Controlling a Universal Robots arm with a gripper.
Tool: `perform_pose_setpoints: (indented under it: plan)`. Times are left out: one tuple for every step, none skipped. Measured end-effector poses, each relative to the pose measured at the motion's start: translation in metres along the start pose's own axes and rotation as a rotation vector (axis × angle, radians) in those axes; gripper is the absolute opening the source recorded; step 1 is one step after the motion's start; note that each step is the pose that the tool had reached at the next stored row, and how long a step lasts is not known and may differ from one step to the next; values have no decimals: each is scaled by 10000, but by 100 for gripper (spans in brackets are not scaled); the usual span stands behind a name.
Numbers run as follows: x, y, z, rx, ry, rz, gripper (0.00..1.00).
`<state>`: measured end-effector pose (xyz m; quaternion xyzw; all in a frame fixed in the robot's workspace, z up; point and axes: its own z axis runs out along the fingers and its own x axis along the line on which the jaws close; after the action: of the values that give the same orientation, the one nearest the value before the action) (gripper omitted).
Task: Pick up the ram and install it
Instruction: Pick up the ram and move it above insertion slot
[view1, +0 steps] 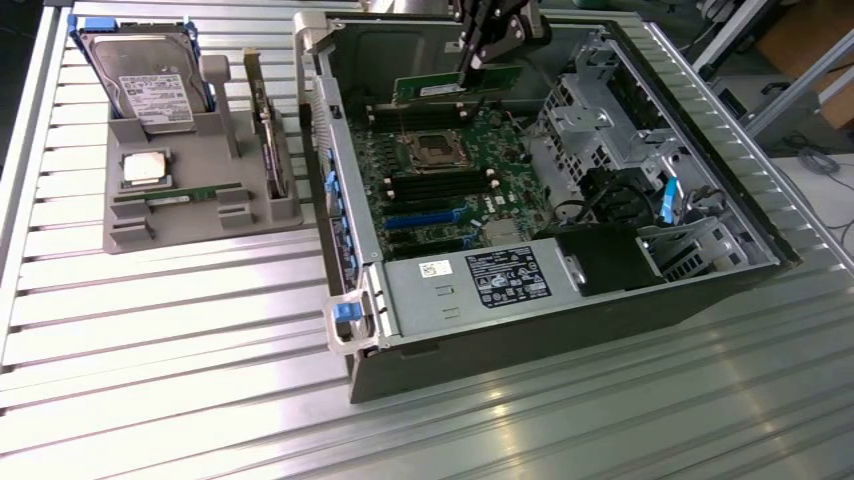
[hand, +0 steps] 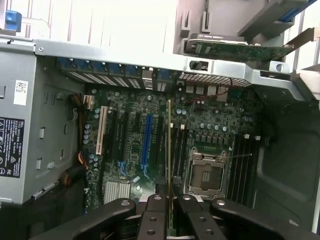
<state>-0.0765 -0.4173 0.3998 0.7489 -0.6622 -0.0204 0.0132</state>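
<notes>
Wrist view: end effector (hand: 169, 207), nearly closed, pinches ram (hand: 169, 145) (edge-on), seemingly above motherboard (hand: 131, 165)

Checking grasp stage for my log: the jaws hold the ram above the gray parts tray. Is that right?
No. The jaws hold the ram above the motherboard inside the open case, not above the gray parts tray, as the exterior view shows.
</notes>
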Motion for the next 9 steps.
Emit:
perform_pose_setpoints:
  plan:
    - [3,-21,-1,0,4,1,14]
    - [4,-35,-2,0,6,1,14]
    - [6,-53,-3,-1,10,1,14]
    - [9,-69,-3,-2,13,1,14]
    - [10,-79,-4,-2,15,1,14]
    - [11,-88,-4,-2,16,1,14]
    - [13,-107,-5,-2,20,1,14]
    - [15,-124,-6,-3,23,2,14]
    - [18,-147,-7,-3,26,2,14]
